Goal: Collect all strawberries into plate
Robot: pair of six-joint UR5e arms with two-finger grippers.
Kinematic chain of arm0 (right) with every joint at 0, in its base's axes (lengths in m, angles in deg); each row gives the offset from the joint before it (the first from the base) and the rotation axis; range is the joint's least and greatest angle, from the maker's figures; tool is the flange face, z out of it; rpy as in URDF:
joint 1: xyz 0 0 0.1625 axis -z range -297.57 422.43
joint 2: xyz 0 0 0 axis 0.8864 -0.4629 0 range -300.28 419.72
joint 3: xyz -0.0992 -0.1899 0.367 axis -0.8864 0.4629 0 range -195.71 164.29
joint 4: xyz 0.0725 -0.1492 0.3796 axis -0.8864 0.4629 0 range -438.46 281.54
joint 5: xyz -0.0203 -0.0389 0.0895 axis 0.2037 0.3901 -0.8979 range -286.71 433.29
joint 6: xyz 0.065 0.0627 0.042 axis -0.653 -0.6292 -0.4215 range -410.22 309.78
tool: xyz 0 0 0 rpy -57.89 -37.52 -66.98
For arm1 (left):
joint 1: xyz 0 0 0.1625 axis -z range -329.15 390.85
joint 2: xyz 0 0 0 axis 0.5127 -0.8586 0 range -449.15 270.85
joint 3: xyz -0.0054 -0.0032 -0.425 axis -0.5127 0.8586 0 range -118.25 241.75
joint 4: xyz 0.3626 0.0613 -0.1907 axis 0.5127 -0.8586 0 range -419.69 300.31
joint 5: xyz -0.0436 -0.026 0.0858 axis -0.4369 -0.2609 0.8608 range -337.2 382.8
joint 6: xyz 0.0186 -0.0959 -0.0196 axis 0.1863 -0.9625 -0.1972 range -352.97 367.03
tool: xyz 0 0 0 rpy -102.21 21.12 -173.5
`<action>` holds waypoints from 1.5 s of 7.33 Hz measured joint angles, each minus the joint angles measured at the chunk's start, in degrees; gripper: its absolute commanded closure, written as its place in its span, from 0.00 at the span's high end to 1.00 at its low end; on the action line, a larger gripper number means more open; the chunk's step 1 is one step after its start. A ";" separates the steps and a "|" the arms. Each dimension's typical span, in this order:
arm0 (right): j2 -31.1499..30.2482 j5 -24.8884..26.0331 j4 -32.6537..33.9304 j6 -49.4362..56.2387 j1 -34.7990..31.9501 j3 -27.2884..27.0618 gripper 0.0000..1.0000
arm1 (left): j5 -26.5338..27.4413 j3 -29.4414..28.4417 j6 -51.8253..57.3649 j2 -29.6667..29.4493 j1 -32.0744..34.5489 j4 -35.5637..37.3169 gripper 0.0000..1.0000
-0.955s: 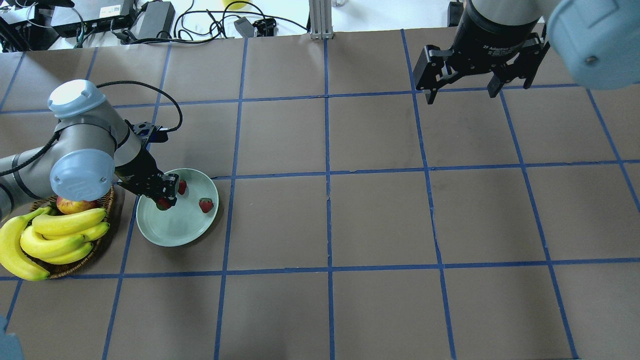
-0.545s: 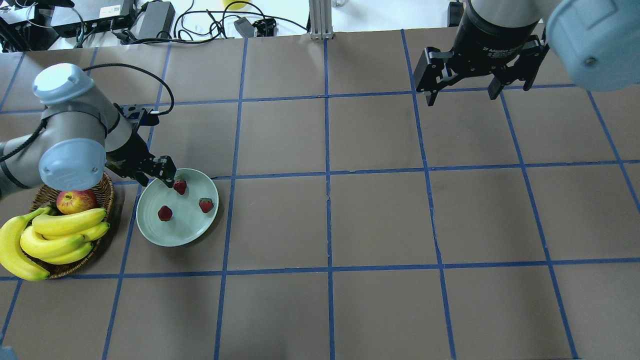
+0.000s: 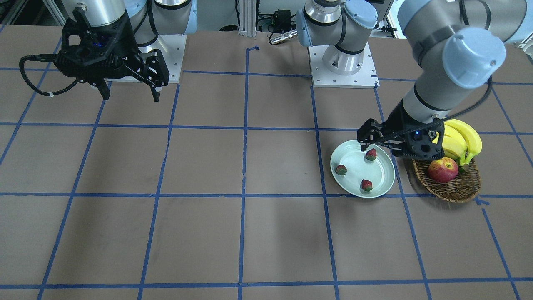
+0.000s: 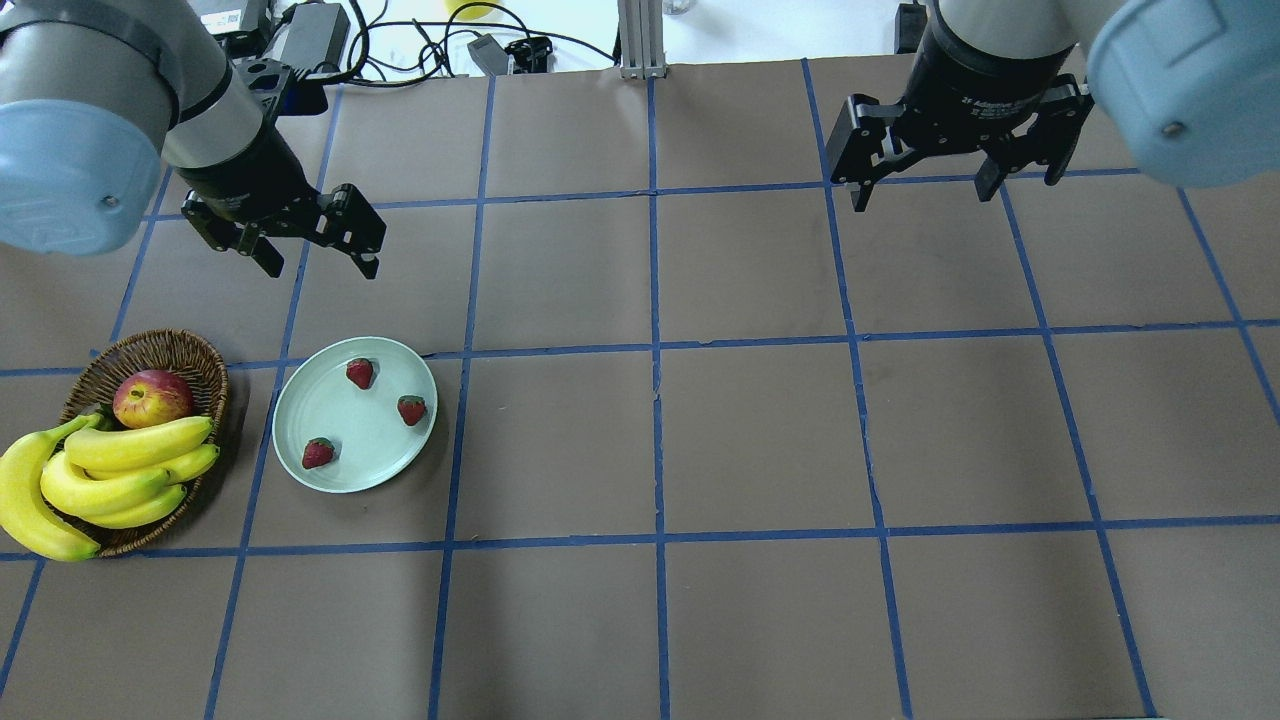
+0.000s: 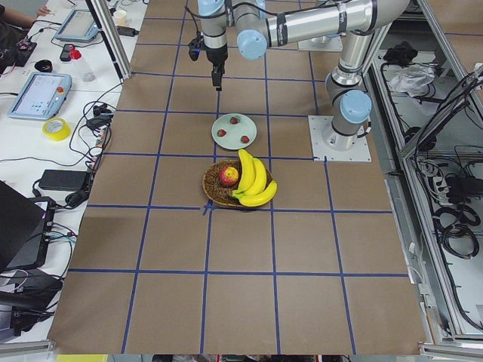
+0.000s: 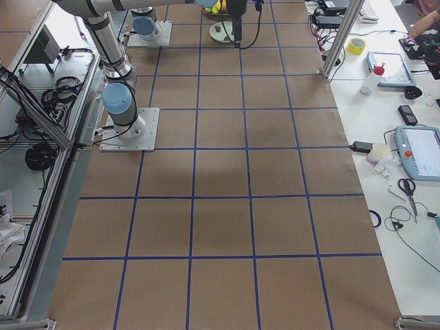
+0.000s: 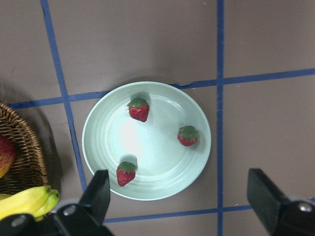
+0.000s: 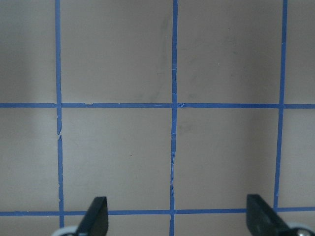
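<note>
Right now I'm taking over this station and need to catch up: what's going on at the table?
The collecting job looks finished. All three strawberries lie on the plate, apart from one another. The left gripper hangs open and empty above the plate. The right gripper is open too, holding nothing, over the table far off on the other side. The basket beside the plate holds an apple and bananas.

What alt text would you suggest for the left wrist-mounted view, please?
Three strawberries lie apart on a mint plate, seen from above on a brown, blue-taped table. A basket, an apple and bananas show at the left edge; the open left hand frames the bottom.
</note>
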 measured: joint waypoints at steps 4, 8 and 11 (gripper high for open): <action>0.02 -0.17 -0.06 -0.15 0.00 -0.15 1.00 | 0.24 -4.89 -6.72 6.12 5.78 -2.54 1.00; -0.06 -0.08 -0.33 -0.16 -0.07 -0.09 1.00 | 0.52 -4.67 -7.02 7.27 6.22 -1.76 1.00; -0.02 -0.35 -0.24 -0.16 -0.04 -0.08 1.00 | 0.48 -5.21 -7.04 7.46 6.23 -3.99 1.00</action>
